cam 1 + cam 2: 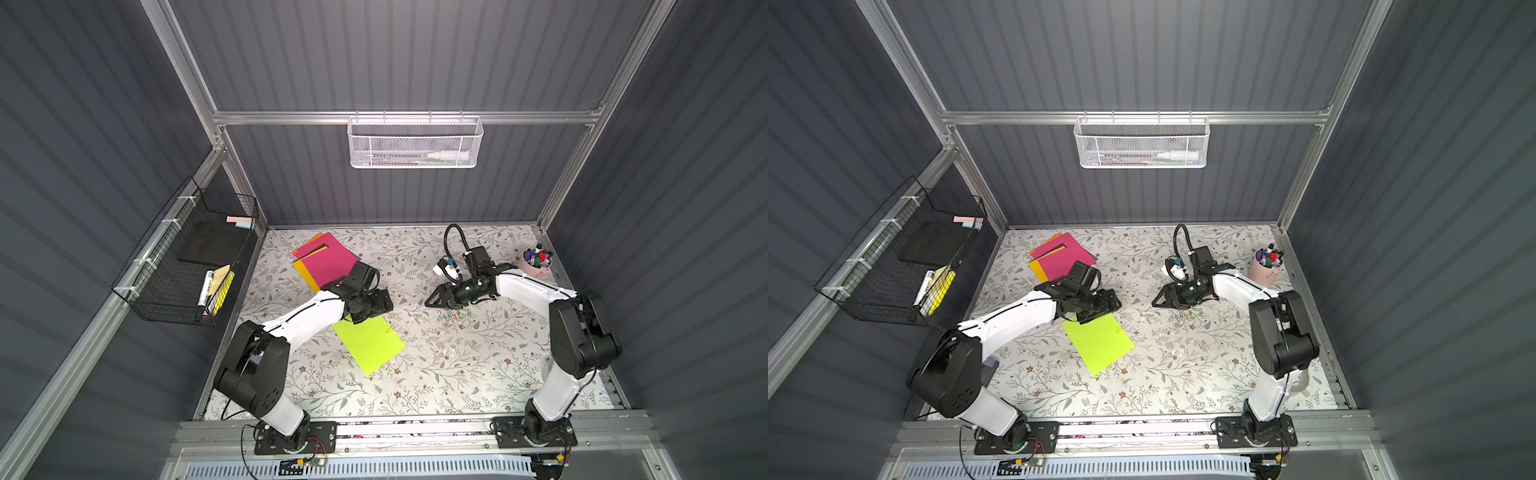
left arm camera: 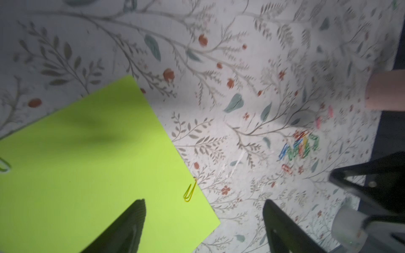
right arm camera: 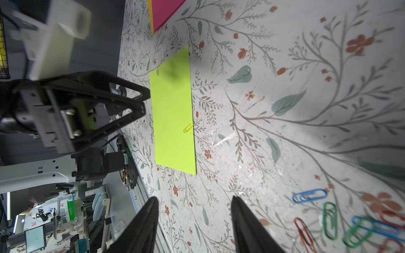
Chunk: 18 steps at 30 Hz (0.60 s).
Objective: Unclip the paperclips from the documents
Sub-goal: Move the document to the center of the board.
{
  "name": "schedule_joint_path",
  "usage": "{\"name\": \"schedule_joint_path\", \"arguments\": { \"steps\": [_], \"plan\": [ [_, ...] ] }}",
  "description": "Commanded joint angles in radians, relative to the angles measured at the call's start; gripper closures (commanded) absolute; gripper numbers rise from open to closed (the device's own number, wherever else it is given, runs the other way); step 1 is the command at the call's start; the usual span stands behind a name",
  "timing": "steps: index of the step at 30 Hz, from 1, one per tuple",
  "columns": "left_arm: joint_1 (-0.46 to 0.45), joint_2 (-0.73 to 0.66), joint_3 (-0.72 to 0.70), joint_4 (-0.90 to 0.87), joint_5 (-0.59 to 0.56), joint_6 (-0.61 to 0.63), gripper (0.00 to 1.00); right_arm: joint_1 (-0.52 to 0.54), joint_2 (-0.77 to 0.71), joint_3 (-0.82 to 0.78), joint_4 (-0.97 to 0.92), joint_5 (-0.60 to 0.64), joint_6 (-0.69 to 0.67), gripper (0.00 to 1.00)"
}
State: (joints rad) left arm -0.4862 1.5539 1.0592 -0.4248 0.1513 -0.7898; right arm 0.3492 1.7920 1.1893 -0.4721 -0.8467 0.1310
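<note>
Stack of documents (image 1: 328,259), far left of the table (image 1: 415,386): magenta sheet on top, with yellow and orange edges showing under it. I can make out no clip on it.

My left pincer (image 2: 203,201) hangs over the far corner of the lime green sheet (image 1: 370,340). Its jaws are spread wide and nothing is in them.

The sheet lies flat and alone near the table's middle. I judge it thin, light and limp, so it will likely slide if it is tugged while unpinned.

A yellow paperclip (image 2: 190,192) sits on the sheet's right-hand edge, with its rounded loop lying on the paper and its other end at the border. A second clip (image 2: 3,166), greenish, grips the far edge.

The clips are fine bent wire, and I judge them almost weightless, springy and slick — easy to drop. It is best to take one by the loop end and draw it outward off the edge, with the paper pressed down beside it.

The loose paperclips (image 3: 350,223) — blue, green and red — are heaped on bare table to the right of the sheet.

My right pincer (image 3: 195,198) is just beside that heap, with its jaws partly apart and empty.

A pink cup (image 1: 536,264) stands at the far right and plays no part.
</note>
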Motion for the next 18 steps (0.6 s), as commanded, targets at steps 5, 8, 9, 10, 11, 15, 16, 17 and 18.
{"name": "schedule_joint_path", "arguments": {
  "steps": [5,8,9,10,11,15,16,17,18],
  "plan": [
    [0.005,-0.159,-0.211,-0.158,-0.105,-0.27,0.2,0.124,0.164,0.187,-0.041,0.021,0.024,0.36],
    [0.005,-0.233,-0.285,-0.196,-0.125,-0.376,0.24,0.144,0.217,0.258,-0.072,0.033,0.019,0.33],
    [0.005,-0.249,-0.291,-0.22,-0.136,-0.39,0.24,0.148,0.227,0.271,-0.074,0.036,0.021,0.32],
    [0.005,-0.268,-0.297,-0.215,-0.137,-0.41,0.24,0.153,0.24,0.286,-0.077,0.038,0.02,0.31],
    [0.005,-0.285,-0.308,-0.213,-0.137,-0.43,0.24,0.158,0.25,0.299,-0.08,0.038,0.017,0.29],
    [0.02,-0.293,-0.295,-0.185,-0.166,-0.477,0.18,0.178,0.304,0.347,-0.093,0.034,0.009,0.27],
    [0.027,-0.278,-0.292,-0.154,-0.162,-0.466,0.17,0.182,0.319,0.361,-0.099,0.035,0.009,0.27],
    [0.045,-0.257,-0.3,-0.117,-0.144,-0.448,0.16,0.185,0.332,0.374,-0.104,0.035,0.007,0.27],
    [0.05,-0.237,-0.311,-0.08,-0.125,-0.441,0.16,0.188,0.34,0.382,-0.107,0.035,0.007,0.26]
  ]
}}
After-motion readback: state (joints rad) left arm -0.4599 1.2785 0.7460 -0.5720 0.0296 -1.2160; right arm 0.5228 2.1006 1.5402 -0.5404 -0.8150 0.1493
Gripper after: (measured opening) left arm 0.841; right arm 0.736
